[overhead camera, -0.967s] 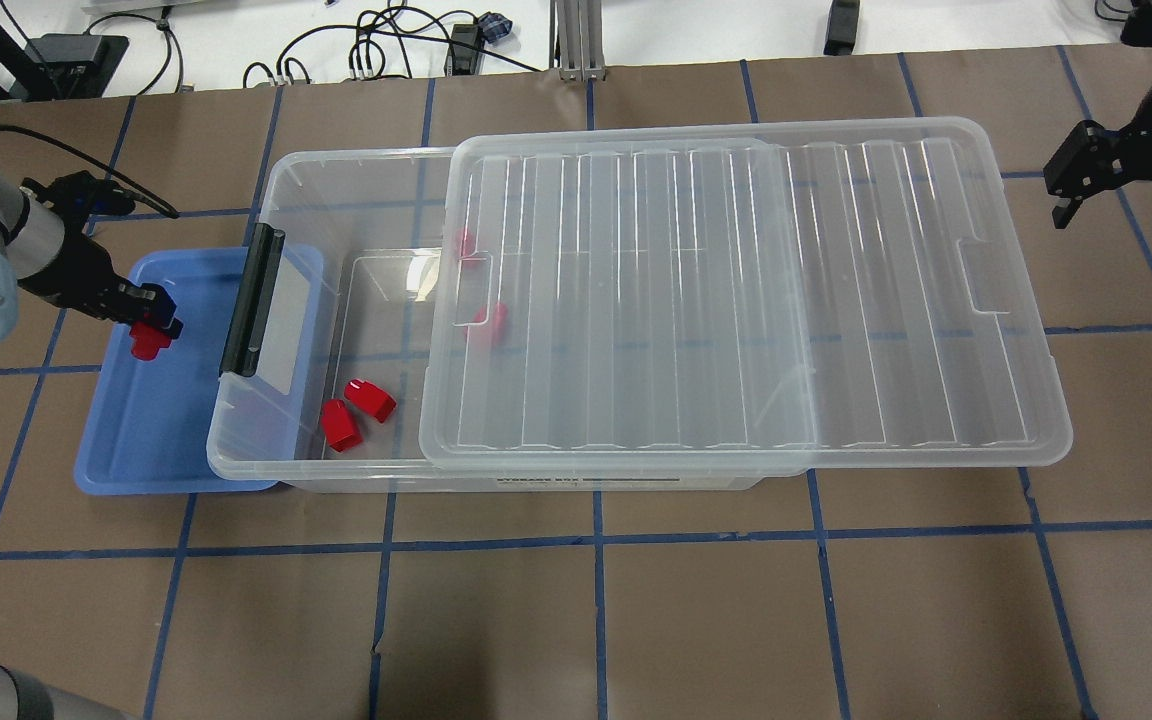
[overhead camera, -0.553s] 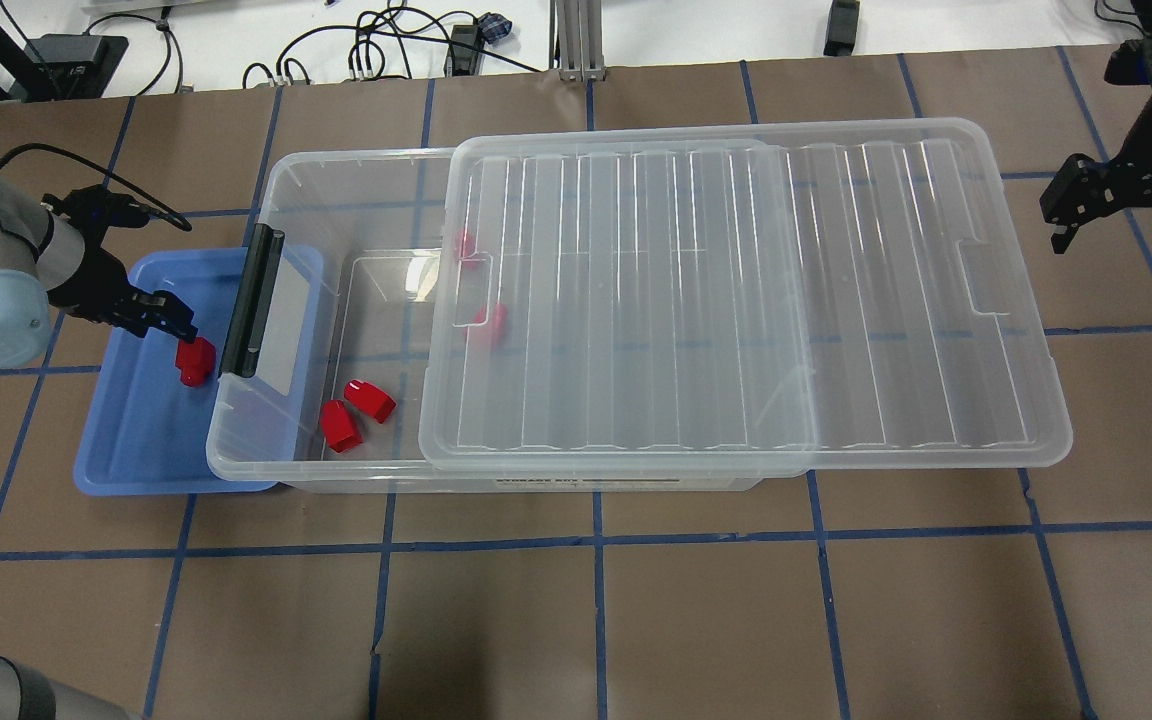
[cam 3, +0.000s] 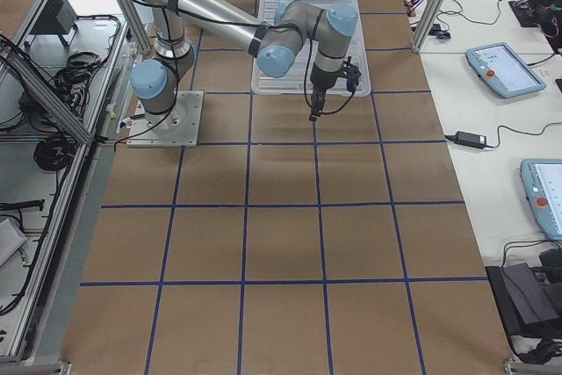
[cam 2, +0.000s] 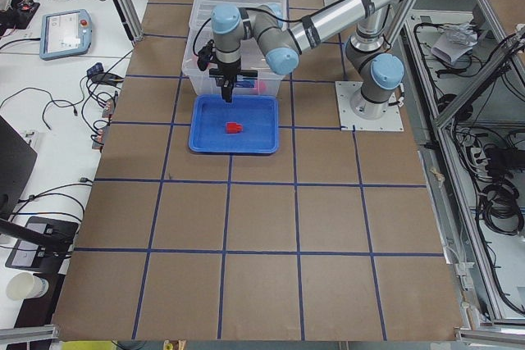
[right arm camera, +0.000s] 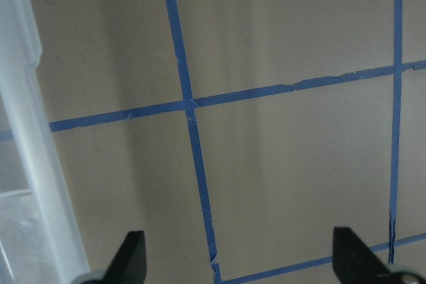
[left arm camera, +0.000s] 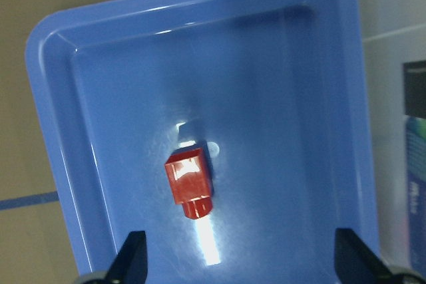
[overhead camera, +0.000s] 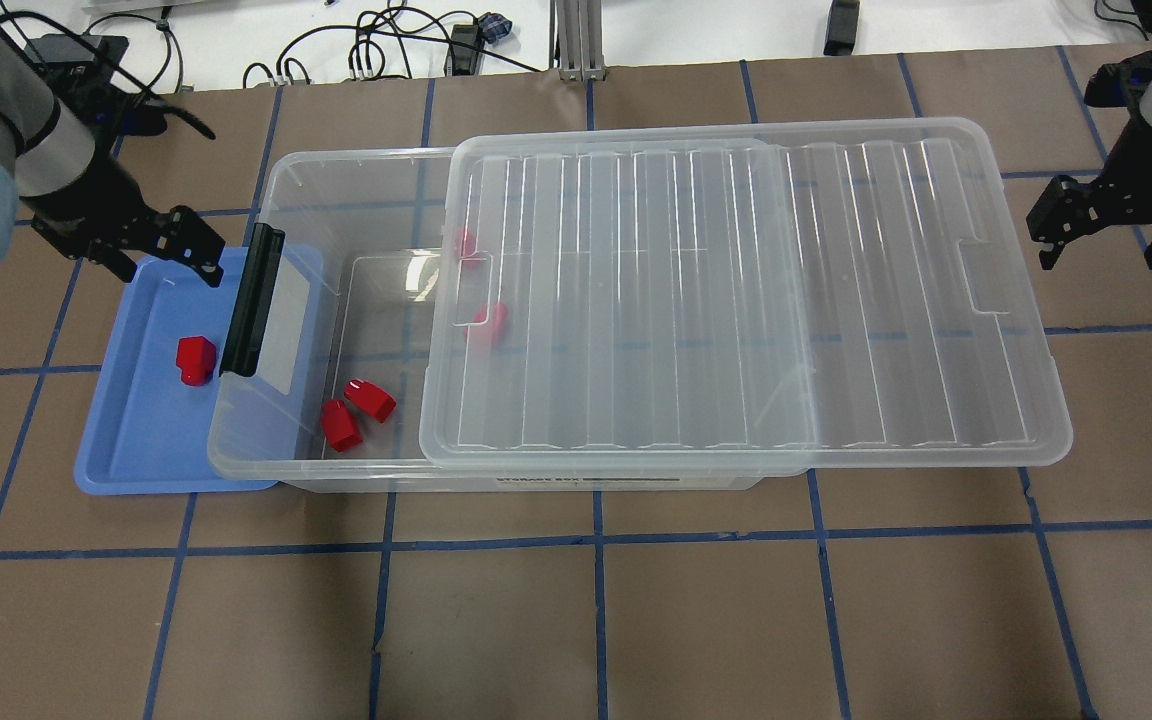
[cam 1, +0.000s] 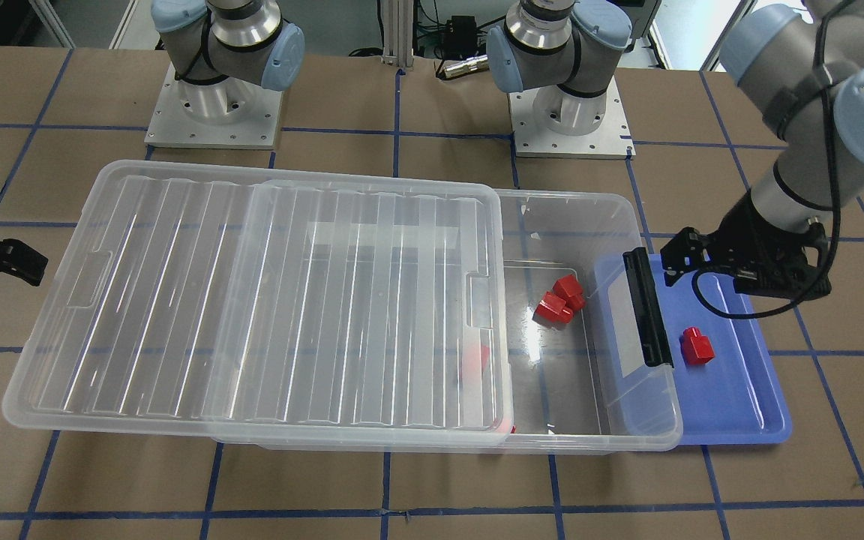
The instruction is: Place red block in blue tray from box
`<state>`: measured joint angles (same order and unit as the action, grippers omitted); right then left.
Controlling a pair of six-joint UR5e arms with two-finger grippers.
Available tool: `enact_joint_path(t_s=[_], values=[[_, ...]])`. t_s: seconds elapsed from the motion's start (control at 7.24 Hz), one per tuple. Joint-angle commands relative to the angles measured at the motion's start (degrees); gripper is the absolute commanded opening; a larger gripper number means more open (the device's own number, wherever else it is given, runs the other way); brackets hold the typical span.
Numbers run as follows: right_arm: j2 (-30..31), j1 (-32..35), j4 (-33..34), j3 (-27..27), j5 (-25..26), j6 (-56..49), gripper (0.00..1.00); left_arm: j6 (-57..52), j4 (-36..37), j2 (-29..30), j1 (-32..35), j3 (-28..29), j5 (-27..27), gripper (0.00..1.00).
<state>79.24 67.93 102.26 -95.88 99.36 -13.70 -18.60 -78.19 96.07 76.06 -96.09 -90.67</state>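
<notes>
Left wrist view | L gripper point(left arm camera: 243, 265) spread, empty | block point(left arm camera: 190, 181) loose in tray point(left arm camera: 273, 91), below it, apart | step: drop looks done | next: prob. lift clear, stow | R gripper point(overhead camera: 1103, 250) spread, idle near box point(overhead camera: 356, 165).

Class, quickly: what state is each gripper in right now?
Left gripper: open, holding nothing; the red block lies free in the blue tray.
Right gripper: open, empty.

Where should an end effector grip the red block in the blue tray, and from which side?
Its cube-like body, not the stub, across the flat sides, from straight above: the red block lies flat, clear of the rim of the blue tray.
</notes>
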Motion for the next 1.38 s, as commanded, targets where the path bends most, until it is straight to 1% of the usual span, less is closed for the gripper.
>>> enact_joint_path(t_s=[0.0, 0.14, 0.28, 0.41, 0.69, 0.97, 1.24], values=[[-0.04, 0.89, -0.04, -0.19, -0.4, -0.01, 1.0, 16.79, -6.89, -3.77, 13.7, 7.13, -0.12, 1.0], [-0.05, 1.85, -0.04, -0.19, -0.48, -0.01, 1.0, 17.36, -9.07, -4.57, 16.89, 8.98, -0.21, 1.0], [-0.05, 3.42, -0.04, -0.19, -0.57, 0.51, 1.0, 17.46, -12.92, -5.44, 17.79, 11.17, -0.21, 1.0], [-0.13, 5.09, 0.05, -0.19, -0.57, 0.86, 1.0, 17.46, -15.22, -6.06, 17.8, 12.84, -0.13, 1.0], [-0.14, 5.81, -0.13, -0.27, -0.66, 0.78, 1.0, 16.93, -15.24, -7.47, 17.45, 11.72, -0.21, 1.0], [-0.14, 8.09, 0.05, -0.27, -0.66, 0.95, 1.0, 16.49, -14.71, -7.65, 13.7, 11.63, 0.4, 1.0], [-0.22, 10.64, -0.13, -0.27, -2.41, 4.97, 1.0, 14.4, -14.89, -7.74, 12.88, 11.63, 0.14, 1.0]])
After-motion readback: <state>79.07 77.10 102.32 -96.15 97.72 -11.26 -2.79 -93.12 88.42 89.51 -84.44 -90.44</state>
